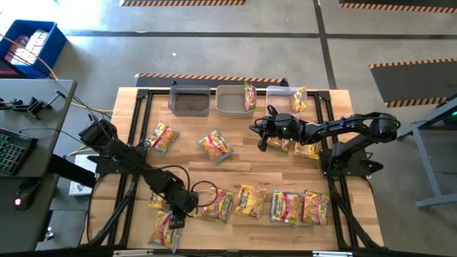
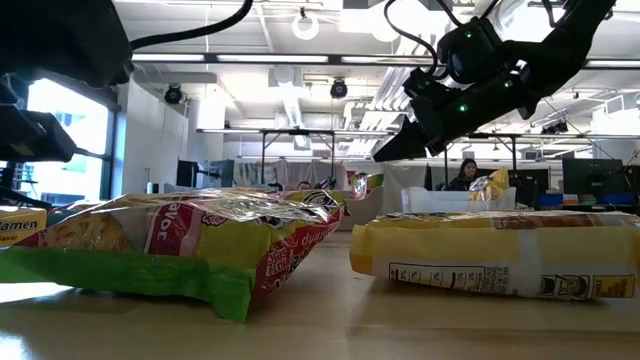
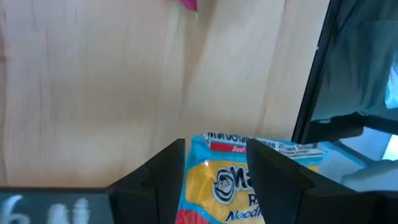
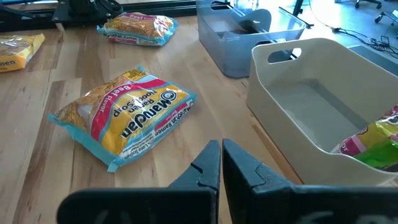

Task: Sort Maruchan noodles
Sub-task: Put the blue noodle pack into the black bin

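1. The Maruchan noodles (image 1: 251, 201) are flat, crinkly packets, mostly yellow with red, pink or green print; the one seen in the right wrist view has a blue edge and reads beef flavor (image 4: 124, 115).
2. They lie scattered over the wooden worktop (image 1: 235, 157): a row along the lower edge of the high view, two nearer the middle, a few at right.
3. The left gripper (image 1: 176, 218), at lower left in the high view, hangs over a blue-edged packet (image 3: 233, 186) that shows between its parted jaws.
4. The right gripper (image 1: 263, 141), right of centre, is raised off the worktop with its jaws closed, holding nothing.
5. Three bins stand along the upper edge: the dark bin (image 1: 190, 101) shows no packet, the middle bin (image 1: 230, 102) holds one, the right bin (image 1: 280, 93) another.
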Motion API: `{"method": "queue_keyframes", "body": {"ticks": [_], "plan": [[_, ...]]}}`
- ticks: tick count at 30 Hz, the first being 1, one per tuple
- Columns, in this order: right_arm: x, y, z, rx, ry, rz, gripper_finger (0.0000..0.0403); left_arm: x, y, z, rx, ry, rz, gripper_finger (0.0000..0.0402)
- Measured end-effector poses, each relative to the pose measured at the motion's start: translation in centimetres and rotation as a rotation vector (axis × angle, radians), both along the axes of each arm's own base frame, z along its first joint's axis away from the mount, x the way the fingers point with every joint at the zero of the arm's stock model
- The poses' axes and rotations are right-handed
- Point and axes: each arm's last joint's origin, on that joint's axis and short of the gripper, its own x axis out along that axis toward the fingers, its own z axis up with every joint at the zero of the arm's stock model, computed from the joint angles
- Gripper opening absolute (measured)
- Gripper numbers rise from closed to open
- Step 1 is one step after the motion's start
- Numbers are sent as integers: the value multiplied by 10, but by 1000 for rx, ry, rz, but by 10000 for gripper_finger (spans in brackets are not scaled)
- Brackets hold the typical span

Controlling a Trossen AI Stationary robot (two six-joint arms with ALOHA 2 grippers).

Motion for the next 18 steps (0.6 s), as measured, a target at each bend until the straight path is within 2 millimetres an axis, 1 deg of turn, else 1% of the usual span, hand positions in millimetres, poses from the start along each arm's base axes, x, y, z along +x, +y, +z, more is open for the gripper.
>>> {"method": "queue_keyframes", "body": {"ticks": [7, 11, 15, 18], "plan": [[0, 0, 0, 0, 0, 0, 0, -2, -5, -1, -18, 8, -18, 163], [0, 0, 0, 1, 0, 3, 0, -2, -9, -6, -27, 18, -32, 160], [0, 0, 0, 2, 1, 3, 0, -2, -11, -15, -35, 58, -59, 137], [0, 0, 0, 2, 3, 3, 0, -2, -11, -15, -31, 48, -86, 103]]}}
